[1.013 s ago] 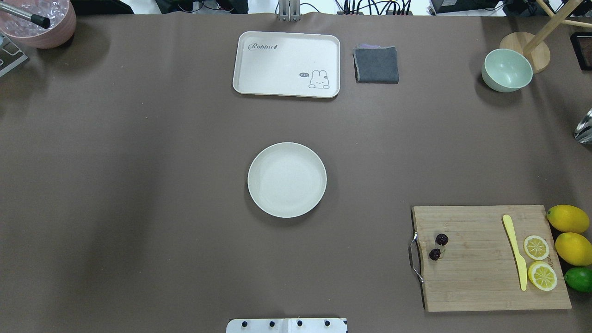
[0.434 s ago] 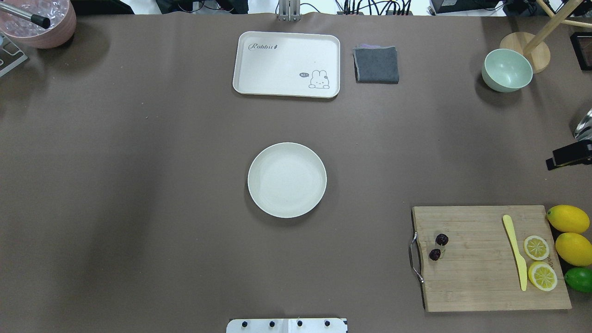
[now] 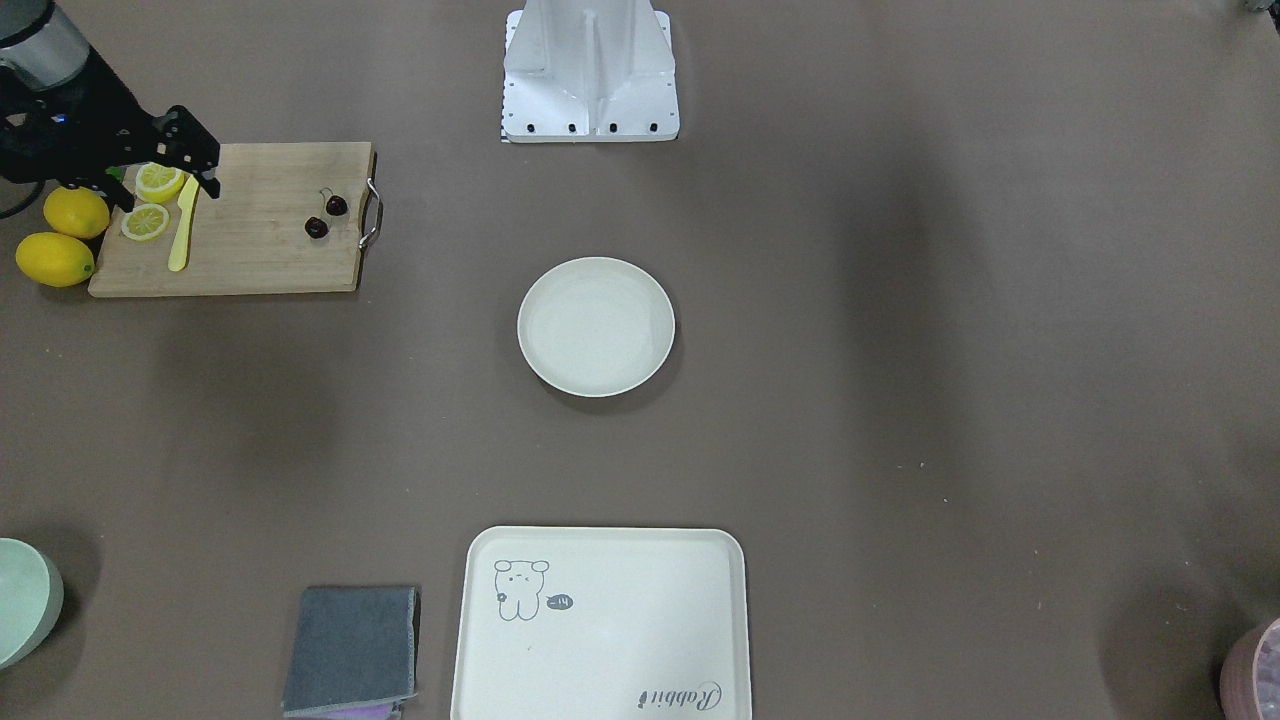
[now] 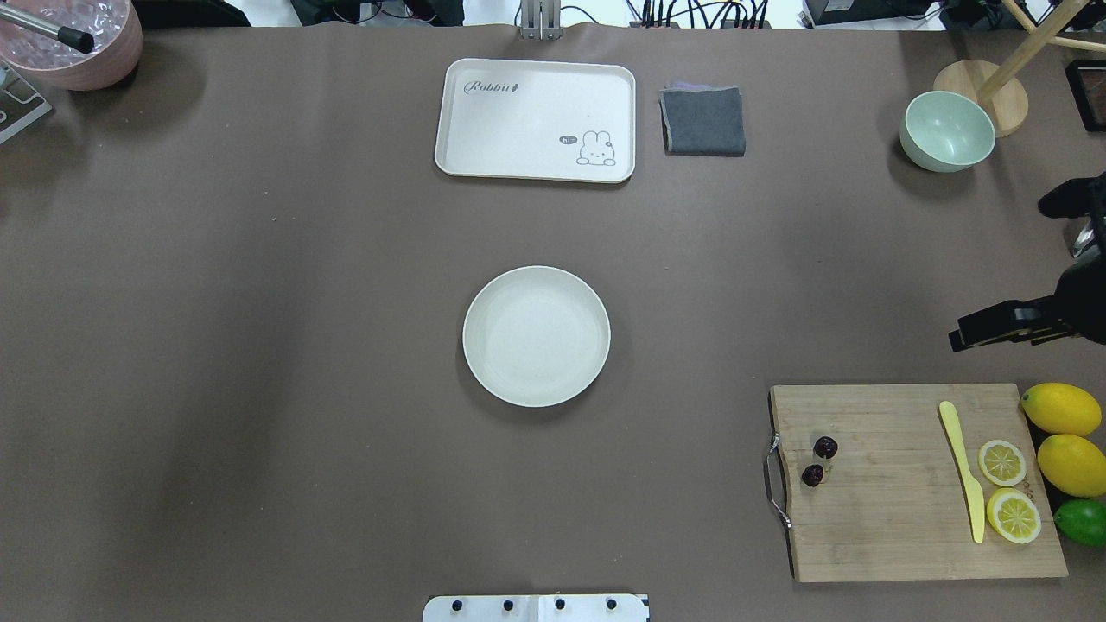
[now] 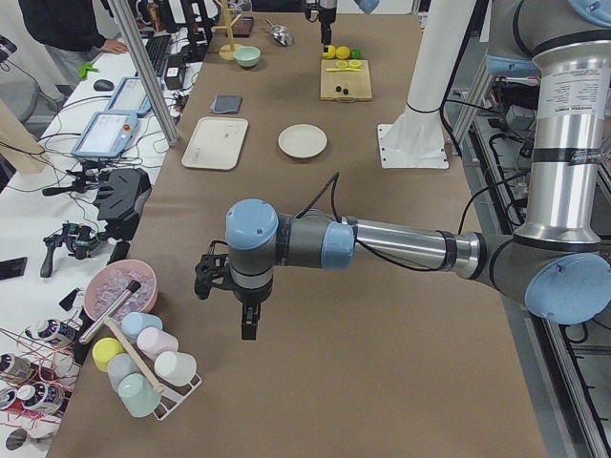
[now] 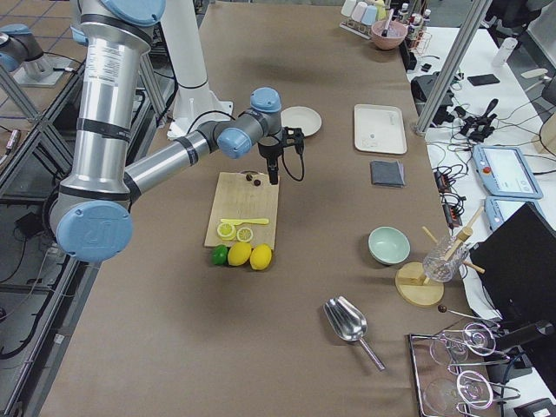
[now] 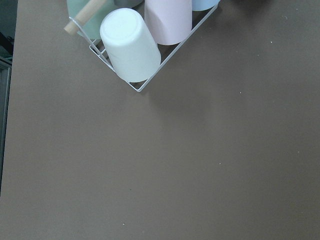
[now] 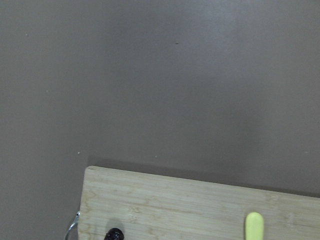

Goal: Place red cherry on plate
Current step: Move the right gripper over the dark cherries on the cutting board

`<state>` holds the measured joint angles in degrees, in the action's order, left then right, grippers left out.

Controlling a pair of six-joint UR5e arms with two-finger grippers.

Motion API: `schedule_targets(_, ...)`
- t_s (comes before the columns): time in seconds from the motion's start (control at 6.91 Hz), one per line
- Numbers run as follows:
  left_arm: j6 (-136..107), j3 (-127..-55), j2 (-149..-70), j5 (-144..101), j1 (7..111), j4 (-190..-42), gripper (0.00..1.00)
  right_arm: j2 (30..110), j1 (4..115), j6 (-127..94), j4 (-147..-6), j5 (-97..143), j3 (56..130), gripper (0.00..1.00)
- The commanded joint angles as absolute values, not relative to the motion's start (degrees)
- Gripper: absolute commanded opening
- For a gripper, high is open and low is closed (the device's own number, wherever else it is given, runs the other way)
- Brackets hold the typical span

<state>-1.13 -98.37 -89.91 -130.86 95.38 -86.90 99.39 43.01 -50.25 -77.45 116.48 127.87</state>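
The red cherry is a dark pair on the left end of a wooden cutting board, also seen as the cherry and at the bottom edge as the cherry. The off-white plate sits mid-table with nothing on it, the same plate. My right gripper hangs above the board's far right side; from the front the right gripper looks open and holds nothing. My left gripper hovers over the table's left end, and I cannot tell whether it is open or shut.
On the board lie a yellow knife and lemon slices; whole lemons and a lime sit beside it. A rabbit tray, grey cloth and green bowl stand at the back. A cup rack lies below the left wrist.
My right arm has come into the overhead view from the right edge and moved left and nearer to the cutting board. Cherries and plate have not moved.
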Motion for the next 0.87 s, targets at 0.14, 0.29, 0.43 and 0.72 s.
schedule_targets(0.14, -1.23, -98.35, -90.17, -130.87, 95.36, -86.92, 0.98, 96.69, 25.27, -62.26, -76.38, 101.82, 127.71, 0.94)
schedule_targets(0.29, -1.23, -98.26, -90.61, -130.87, 95.36, -86.92, 0.98, 96.16, 22.7, -65.27, -76.38, 100.21, 127.71, 0.92)
schedule_targets(0.43, -1.49, -98.26, -90.7, -130.87, 95.36, -86.92, 0.98, 96.24, 20.41, -66.96, -76.46, 97.85, 127.62, 0.9)
schedule_targets(0.72, -1.49, -98.26, -90.7, -130.87, 95.36, -86.92, 0.98, 96.5, 18.38, -68.46, -76.46, 95.98, 127.27, 0.76)
